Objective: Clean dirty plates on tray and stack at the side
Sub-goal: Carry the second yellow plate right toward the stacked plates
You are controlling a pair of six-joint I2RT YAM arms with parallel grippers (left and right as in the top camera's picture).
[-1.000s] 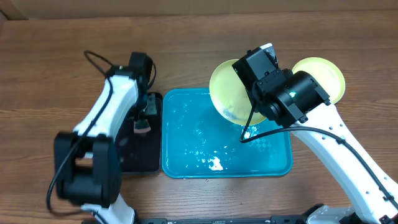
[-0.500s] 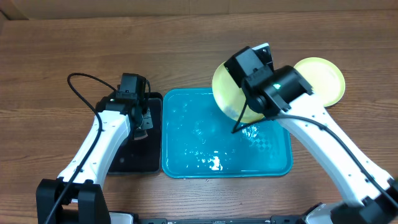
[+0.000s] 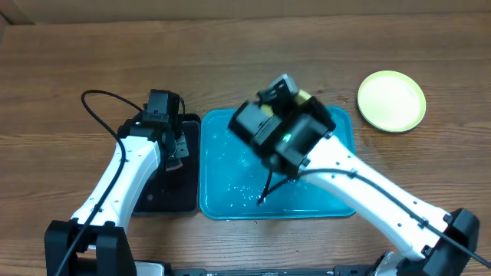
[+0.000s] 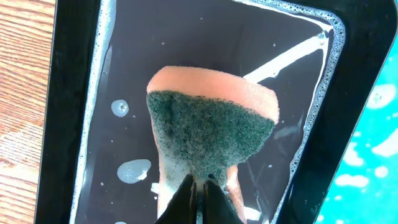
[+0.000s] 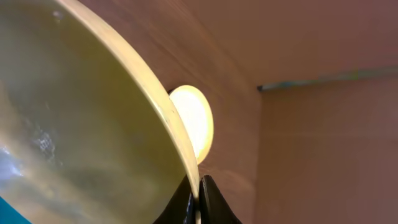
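Now the left tool [image 4: 200, 185] pinches a rough green-orange sponge [image 4: 211, 127]; the right tool [image 5: 198, 188] grips a smooth round plate [image 5: 74, 124] by its rim.

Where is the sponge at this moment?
The sponge is pinched in the left fingers, at the wet black tray, just left of the blue tray in the overhead view.

You will find no text, label, brand, number or sign that can be read in any of the three views.
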